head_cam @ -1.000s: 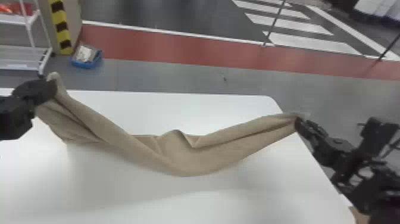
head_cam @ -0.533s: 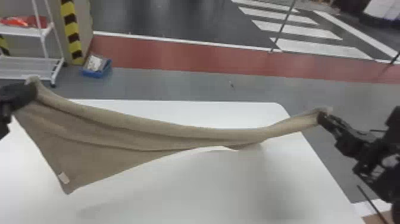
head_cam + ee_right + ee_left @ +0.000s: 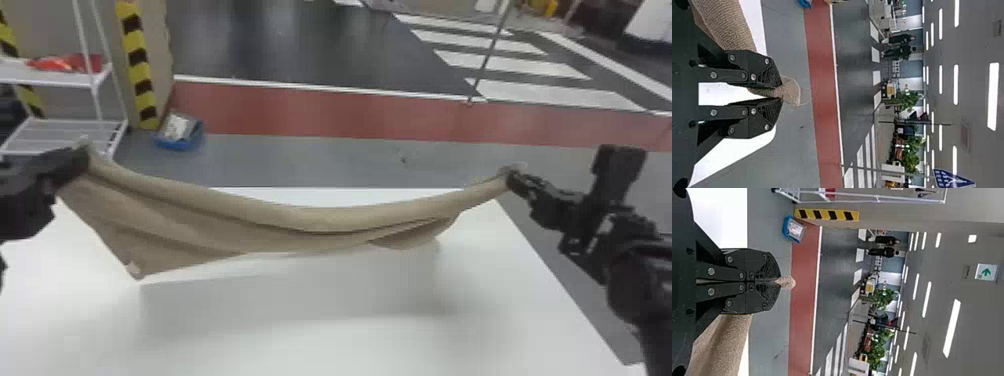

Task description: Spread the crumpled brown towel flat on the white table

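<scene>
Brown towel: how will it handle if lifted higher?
Likely floppy: the towel sags between the left gripper and the right gripper. Probably not slippery, given its coarse weave. The loose lower corner would likely swing.

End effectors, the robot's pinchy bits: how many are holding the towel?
2. The left end effector grips one end of the brown towel, on the robot's left; the right end effector grips the other end, on its right.

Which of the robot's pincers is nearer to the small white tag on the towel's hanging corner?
Left. The left pincer grips the towel above the tag, slightly left of it; the right pincer is at the far right end.
</scene>
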Robot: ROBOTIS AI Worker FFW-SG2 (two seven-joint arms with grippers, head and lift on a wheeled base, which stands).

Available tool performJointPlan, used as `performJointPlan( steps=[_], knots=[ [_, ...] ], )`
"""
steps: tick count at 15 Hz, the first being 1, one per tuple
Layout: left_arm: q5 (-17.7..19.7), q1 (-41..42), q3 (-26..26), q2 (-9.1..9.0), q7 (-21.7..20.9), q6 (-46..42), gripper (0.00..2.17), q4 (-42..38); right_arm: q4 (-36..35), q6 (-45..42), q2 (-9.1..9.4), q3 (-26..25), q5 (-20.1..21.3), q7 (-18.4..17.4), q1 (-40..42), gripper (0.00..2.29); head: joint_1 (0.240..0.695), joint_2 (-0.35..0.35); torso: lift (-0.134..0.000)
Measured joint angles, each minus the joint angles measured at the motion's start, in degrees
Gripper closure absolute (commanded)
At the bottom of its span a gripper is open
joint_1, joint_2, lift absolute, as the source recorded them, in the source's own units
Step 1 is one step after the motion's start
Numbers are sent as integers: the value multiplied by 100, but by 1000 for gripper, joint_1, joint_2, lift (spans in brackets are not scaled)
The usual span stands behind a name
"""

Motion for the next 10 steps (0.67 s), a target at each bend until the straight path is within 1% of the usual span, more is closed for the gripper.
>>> performJointPlan(
  steps=[1,2,4,6,7,8,9,10],
  knots=[
    [15,-24,-7,14,-7,-10,1717,23,92,-200,-2,51,-45,68,-66,967,569,-195,-124],
    [31,-27,-8,36,-8,-13,1717,25,105,-472,-4,71,-123,143,-15,967,564,-190,-124],
    [43,4,-14,84,-18,-13,1720,6,-67,-972,-41,-8,-383,197,344,967,560,-186,-124],
    [37,60,-16,106,-25,-13,1720,-44,-475,-1031,-61,-381,-625,257,1014,967,580,-205,-124],
    [21,108,-16,109,-25,-13,1717,-98,-734,-978,-40,-621,-691,284,1481,967,593,-216,-124],
    [-22,159,-21,109,-31,-14,1717,-156,-971,-938,36,-810,-694,364,1957,950,614,-229,-124],
    [-78,198,-46,109,-44,-14,1720,-202,-1165,-915,170,-936,-610,500,2391,913,633,-237,-124],
    [-109,217,-72,102,-50,-14,1720,-232,-1299,-904,320,-995,-465,624,2719,593,679,-246,-124]
  ],
)
